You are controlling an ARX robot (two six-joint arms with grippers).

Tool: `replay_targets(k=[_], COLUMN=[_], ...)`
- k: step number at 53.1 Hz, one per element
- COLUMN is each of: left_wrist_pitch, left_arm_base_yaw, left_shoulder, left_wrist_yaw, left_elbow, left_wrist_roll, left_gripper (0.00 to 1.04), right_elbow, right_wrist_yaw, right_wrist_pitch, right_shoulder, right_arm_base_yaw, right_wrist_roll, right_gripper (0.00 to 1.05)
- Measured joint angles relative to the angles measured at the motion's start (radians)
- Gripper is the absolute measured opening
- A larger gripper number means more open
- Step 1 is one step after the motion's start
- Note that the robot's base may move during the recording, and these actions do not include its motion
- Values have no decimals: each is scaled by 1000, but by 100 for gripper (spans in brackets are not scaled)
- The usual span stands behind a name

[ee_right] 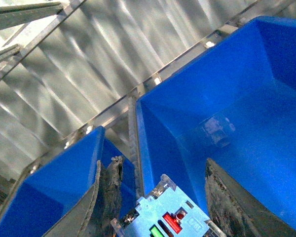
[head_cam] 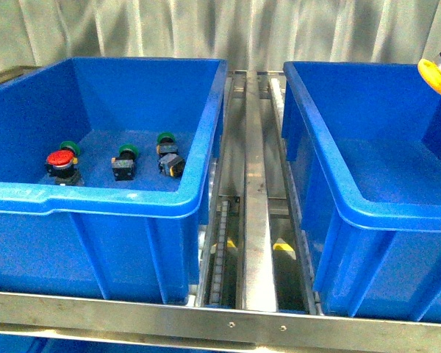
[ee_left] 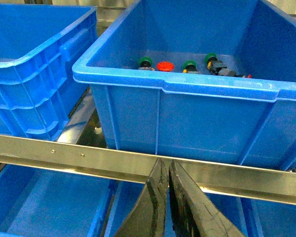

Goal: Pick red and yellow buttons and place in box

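Between right claw (ee_right: 162,170) fingers: yellow button (head_cam: 435,76), clamped, over right bin (head_cam: 397,213). Ahead of left claw (ee_left: 168,167), fingers pressed together, empty: red button (head_cam: 59,158) on left bin (head_cam: 95,202) floor among green switches (head_cam: 125,153).

No legible text, number or brand in any view; red and green marks on the switch block (ee_right: 170,219) are unreadable.
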Motion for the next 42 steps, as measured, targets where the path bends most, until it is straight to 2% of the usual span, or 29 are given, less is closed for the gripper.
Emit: replay_targets(k=[7,16,33,42], left_wrist_pitch=[0,0,0,0], left_arm_base_yaw=[0,0,0,0], left_shoulder=[0,0,0,0], left_wrist_yaw=[0,0,0,0], left_elbow=[0,0,0,0], left_wrist_roll=[0,0,0,3], left_gripper=[5,46,98,97], right_elbow=[-7,-7,-7,-7], right_wrist_yaw=[10,-3,-2,-5], right_wrist_pitch=[-2,-3,-9,-47], right_shoulder=[0,0,-3,-18], right_arm_base_yaw=[12,20,21,21], right_wrist_roll=[-9,-28,-28,-27], right_gripper=[41,41,41,41])
